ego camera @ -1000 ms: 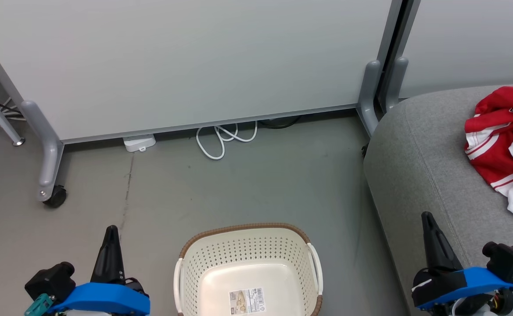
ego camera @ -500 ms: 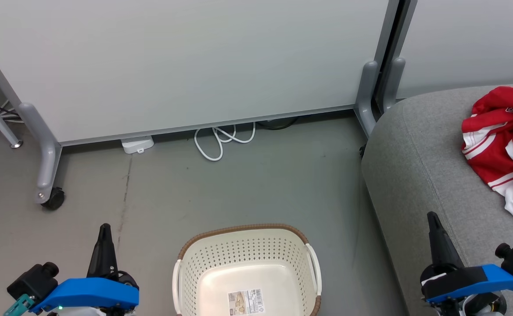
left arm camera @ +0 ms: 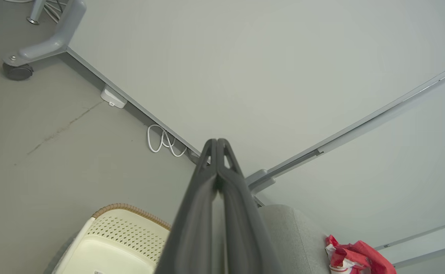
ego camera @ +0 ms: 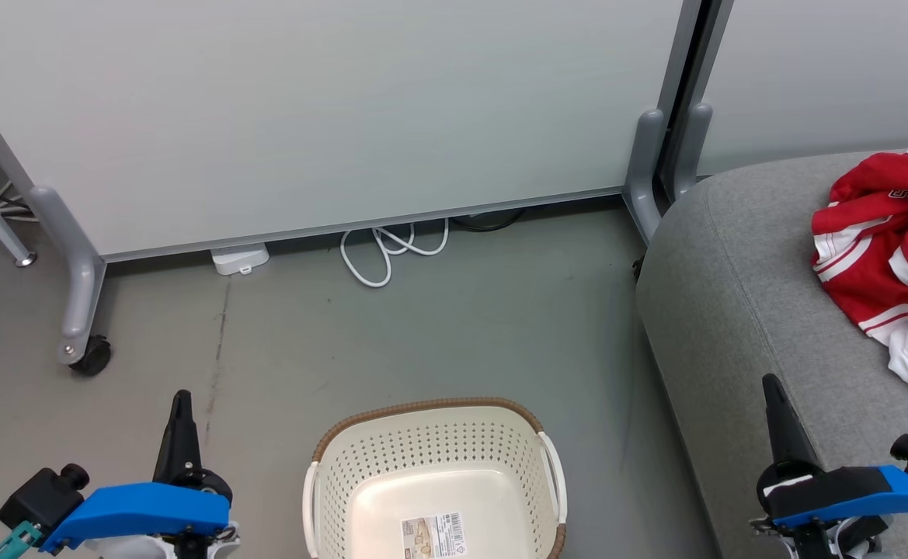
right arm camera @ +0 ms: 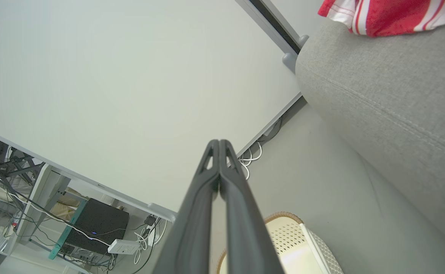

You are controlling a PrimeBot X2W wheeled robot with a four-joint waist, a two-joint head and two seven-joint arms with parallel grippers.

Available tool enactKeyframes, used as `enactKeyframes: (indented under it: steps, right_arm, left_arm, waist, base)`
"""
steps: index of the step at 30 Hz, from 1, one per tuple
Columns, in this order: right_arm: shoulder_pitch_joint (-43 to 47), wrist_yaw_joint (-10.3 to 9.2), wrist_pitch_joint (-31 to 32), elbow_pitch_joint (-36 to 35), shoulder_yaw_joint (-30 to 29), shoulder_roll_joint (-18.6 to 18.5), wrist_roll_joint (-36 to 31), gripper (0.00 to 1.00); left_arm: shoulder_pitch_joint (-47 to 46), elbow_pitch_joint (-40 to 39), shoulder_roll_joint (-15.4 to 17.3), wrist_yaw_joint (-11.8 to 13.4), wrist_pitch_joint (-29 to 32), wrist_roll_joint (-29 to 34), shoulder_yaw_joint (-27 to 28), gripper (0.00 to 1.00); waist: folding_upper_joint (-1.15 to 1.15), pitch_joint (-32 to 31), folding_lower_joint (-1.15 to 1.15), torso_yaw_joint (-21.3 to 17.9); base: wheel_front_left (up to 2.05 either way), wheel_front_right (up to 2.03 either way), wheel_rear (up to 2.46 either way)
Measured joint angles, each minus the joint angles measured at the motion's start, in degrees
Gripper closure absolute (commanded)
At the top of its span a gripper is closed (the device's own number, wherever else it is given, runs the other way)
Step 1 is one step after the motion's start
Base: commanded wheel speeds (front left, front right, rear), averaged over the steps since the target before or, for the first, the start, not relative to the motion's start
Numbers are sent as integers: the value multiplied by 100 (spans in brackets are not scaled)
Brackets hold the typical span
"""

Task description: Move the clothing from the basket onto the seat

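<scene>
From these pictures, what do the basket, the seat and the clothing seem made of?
The basket: glossy cream plastic, judging by its moulded holes; the brown rim looks woven. The seat: matte grey woven fabric, with visible weave and seam. The clothing: thin soft cloth, probably synthetic, since it crumples.

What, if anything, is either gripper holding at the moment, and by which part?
Nothing: the left gripper and right gripper are shut, empty; the clothing lies on the seat.
</scene>
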Motion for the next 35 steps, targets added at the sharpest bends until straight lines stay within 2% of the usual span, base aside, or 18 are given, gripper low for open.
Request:
enactKeyframes:
  steps: [35]
  right_arm:
    - [-70,-1,546,-65,-158,8,2138,100]
  left_arm:
    - [-157,-83,2,-22,524,-2145,167,100]
  waist:
    - [0,-51,0,-87]
  base:
    - [0,0,0]
